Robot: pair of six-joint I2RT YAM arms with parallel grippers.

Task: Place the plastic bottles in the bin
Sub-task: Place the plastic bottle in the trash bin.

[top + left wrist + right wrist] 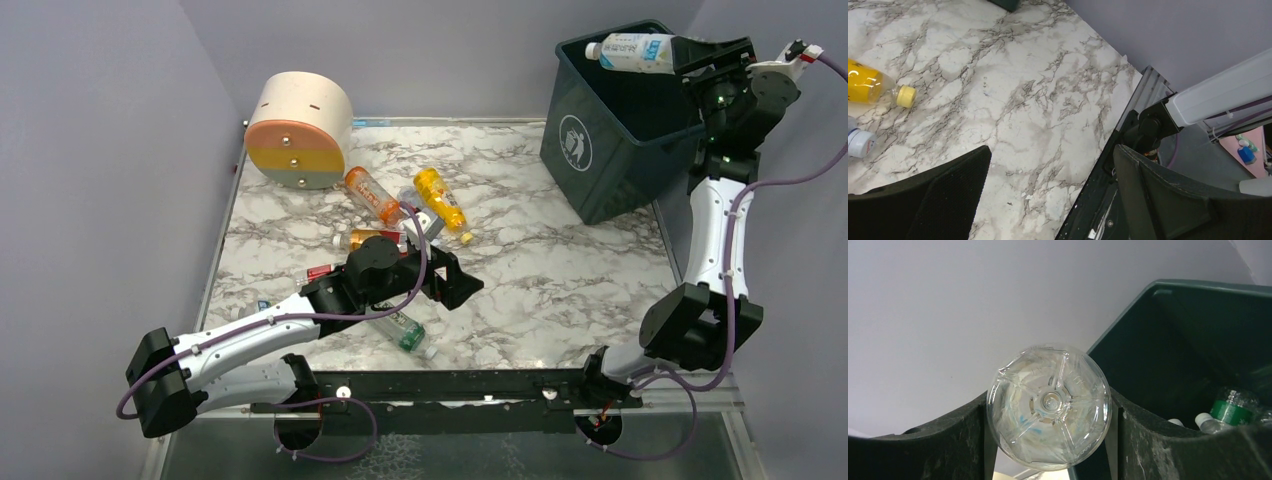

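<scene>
Bottle [630, 52], clear: level above bin [600, 150], cap pointing left, base in right hand [688, 55]; left hand [455, 278] wide.

A robot test cell in a lab: marble-patterned table [560, 290] boxed in by plain lilac walls [90, 150]

Bright even light, soft shadows, sharp focus; slight glare on clear bottle [1048, 407].

we see a glossy, marble-patterned table top [560, 270]. the bottle [1048, 407] is clear, shiny plastic with a moulded base. the bin [1188, 340] is smooth dark green plastic. the left gripper [1052, 150] has matt black, finely textured fingers [948, 190]. the cream cylinder [300, 125] looks matt.
</scene>
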